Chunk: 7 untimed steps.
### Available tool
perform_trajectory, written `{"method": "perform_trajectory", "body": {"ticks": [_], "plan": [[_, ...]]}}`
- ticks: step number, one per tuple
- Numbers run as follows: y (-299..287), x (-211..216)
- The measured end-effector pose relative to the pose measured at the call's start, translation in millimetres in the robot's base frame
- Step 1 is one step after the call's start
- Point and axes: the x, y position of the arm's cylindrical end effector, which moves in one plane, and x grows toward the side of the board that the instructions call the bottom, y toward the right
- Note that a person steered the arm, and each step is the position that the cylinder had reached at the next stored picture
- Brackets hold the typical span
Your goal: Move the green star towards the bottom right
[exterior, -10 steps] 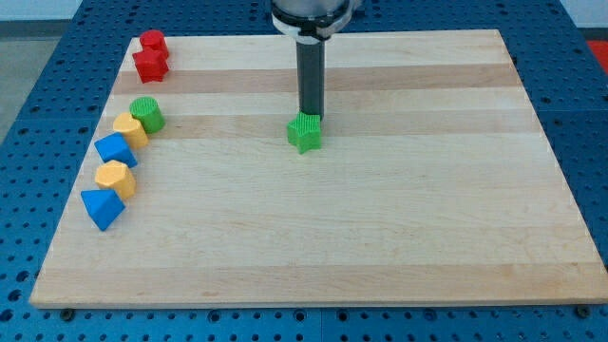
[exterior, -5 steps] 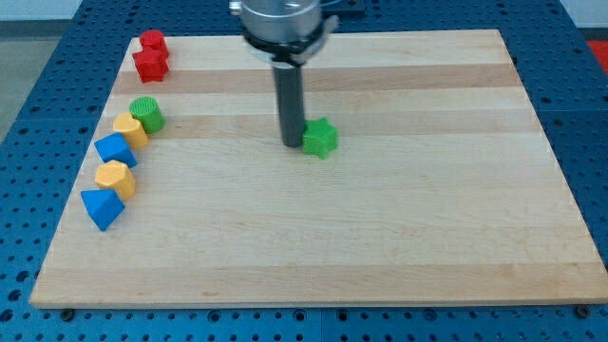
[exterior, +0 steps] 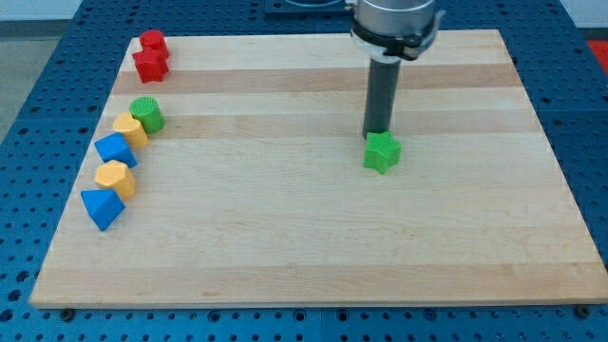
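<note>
The green star (exterior: 381,152) lies on the wooden board (exterior: 313,237), a little right of the middle. My tip (exterior: 376,133) stands right behind the star, at its top edge, touching or almost touching it. The dark rod rises straight up from there to the arm's head at the view's top.
Along the board's left side lie two red blocks (exterior: 151,55), a green cylinder (exterior: 147,114), two yellow blocks (exterior: 130,128), (exterior: 115,178) and two blue blocks (exterior: 115,150), (exterior: 101,208). The blue perforated table surrounds the board.
The green star has slid right and slightly down. My tip has gone from the star's left side round to just above it.
</note>
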Motion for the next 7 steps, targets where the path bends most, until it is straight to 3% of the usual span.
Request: {"method": "perform_trajectory", "body": {"ticks": [3,7], "plan": [[-32.2,33.8],[40.0,94.9]]}}
